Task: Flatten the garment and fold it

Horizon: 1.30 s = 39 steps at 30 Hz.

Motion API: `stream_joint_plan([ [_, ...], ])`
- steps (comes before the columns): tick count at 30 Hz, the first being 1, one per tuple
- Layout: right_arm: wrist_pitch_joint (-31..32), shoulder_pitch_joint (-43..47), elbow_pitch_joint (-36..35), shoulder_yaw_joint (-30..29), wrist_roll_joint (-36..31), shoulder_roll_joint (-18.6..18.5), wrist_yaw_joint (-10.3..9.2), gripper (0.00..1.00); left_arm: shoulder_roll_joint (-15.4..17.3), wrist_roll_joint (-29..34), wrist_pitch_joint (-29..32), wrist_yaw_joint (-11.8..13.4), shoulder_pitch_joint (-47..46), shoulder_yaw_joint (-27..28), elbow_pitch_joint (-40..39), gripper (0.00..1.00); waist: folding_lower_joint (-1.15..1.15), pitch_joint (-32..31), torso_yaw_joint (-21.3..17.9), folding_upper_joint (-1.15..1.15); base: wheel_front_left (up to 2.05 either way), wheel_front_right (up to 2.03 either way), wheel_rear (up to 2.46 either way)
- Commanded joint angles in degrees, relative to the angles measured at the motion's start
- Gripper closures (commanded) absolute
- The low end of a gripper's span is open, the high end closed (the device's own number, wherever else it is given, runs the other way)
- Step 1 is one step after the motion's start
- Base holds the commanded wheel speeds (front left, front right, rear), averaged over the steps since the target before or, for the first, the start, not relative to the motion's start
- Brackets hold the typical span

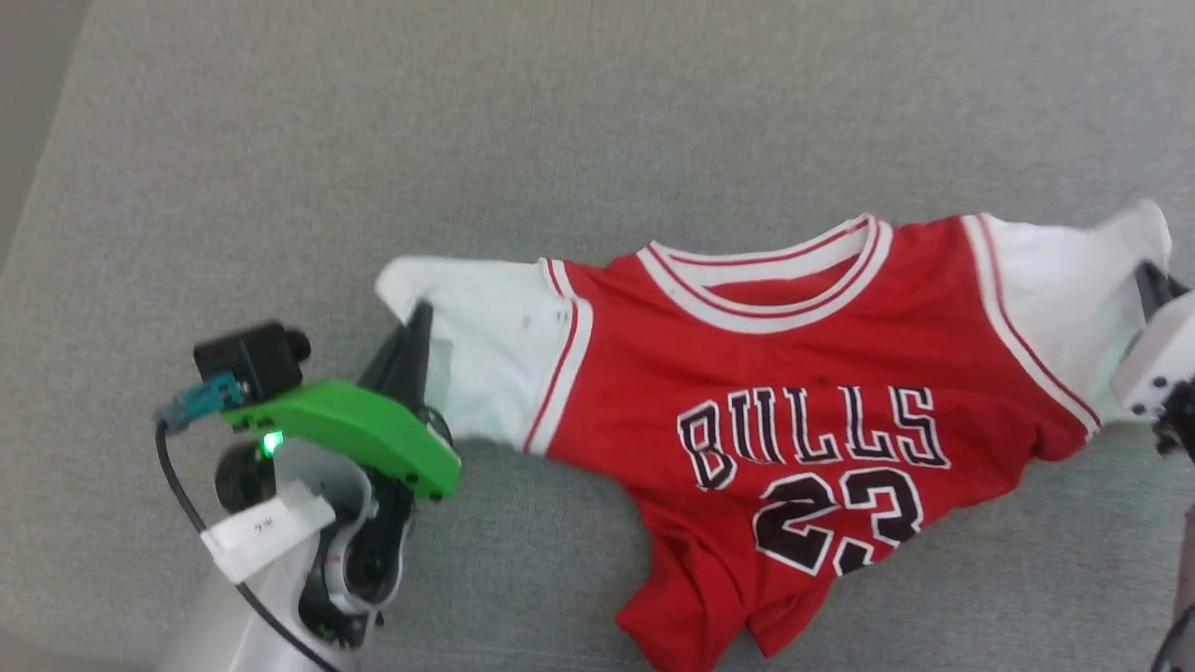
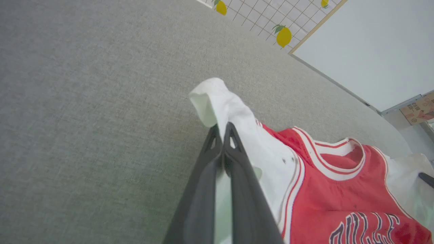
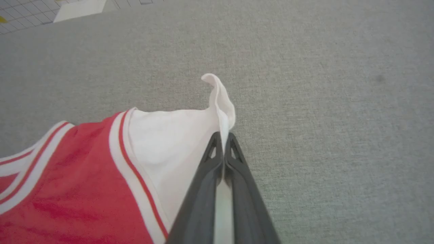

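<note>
The garment point(image 1: 803, 373), a red jersey with white sleeves, black lettering and the number 23, lies face up on the grey surface, its lower hem crumpled. My left gripper point(image 1: 418, 322) is shut on the edge of the white sleeve point(image 1: 485, 336) at the left; its dark fingers pinch that cloth point(image 2: 222, 130). My right gripper point(image 1: 1146, 280) is shut on the outer edge of the other white sleeve point(image 1: 1064, 289), with a tuft of white cloth point(image 3: 220, 101) standing up past the fingertips point(image 3: 223, 139).
A grey fabric surface point(image 1: 597, 121) spreads all round the garment. A tiled wall with lemon stickers point(image 2: 283, 35) and a pale panel point(image 2: 373, 44) stand beyond its far edge in the left wrist view.
</note>
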Motion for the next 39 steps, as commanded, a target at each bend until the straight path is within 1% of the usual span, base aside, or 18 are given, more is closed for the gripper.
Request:
stream_joint_plan([
  [1,-2.1,-1.6,-0.5,0.7,0.8,0.3,-0.06,1.00,0.6,1.2,-0.7,-0.7,-2.2,0.2,0.3,1.00,0.00,-3.8,-1.0,0.00,0.00,0.00,0.00],
  [6,-7.5,-5.2,-1.9,5.7,2.4,1.8,-0.06,1.00,1.7,4.2,-1.1,-2.5,-9.6,-1.0,2.3,1.00,0.00,-8.6,-1.7,0.00,0.00,0.00,0.00],
  [11,-9.3,-11.6,-2.6,10.8,2.9,2.0,-0.06,1.00,2.8,6.4,1.8,-4.4,-19.3,-2.5,5.2,1.00,0.00,-11.9,-2.3,0.00,0.00,0.00,0.00],
  [15,-9.9,-19.5,-0.3,14.8,1.4,1.2,-0.06,1.00,3.6,7.3,6.1,-6.1,-28.6,-3.6,9.9,1.00,0.00,-13.4,-2.8,0.00,0.00,0.00,0.00],
  [17,-11.1,-24.8,2.3,16.4,0.2,1.1,-0.06,1.00,3.7,7.8,6.7,-6.2,-34.2,-2.9,13.3,1.00,0.00,-13.7,-3.3,0.00,0.00,0.00,0.00],
  [21,-13.9,-34.4,8.2,16.4,-1.9,1.9,-0.06,1.00,4.1,9.4,5.2,-5.5,-43.7,-0.9,19.6,1.00,0.00,-13.4,-4.4,0.00,0.00,0.00,0.00],
  [25,-16.3,-41.8,14.8,16.1,-4.7,2.8,-0.06,1.00,4.5,9.7,5.2,-4.9,-50.4,0.6,25.2,1.00,0.00,-12.7,-5.8,0.00,0.00,0.00,0.00],
  [32,-18.4,-50.3,24.4,15.7,-9.1,2.9,-0.06,1.00,3.8,8.8,6.9,-3.9,-57.4,1.8,31.2,1.00,0.00,-10.7,-6.9,0.00,0.00,0.00,0.00],
  [39,-20.0,-55.1,31.3,14.1,-12.0,3.2,-0.06,1.00,1.3,8.3,6.8,-4.4,-61.2,1.0,34.8,1.00,0.00,-7.9,-7.1,0.00,0.00,0.00,0.00],
])
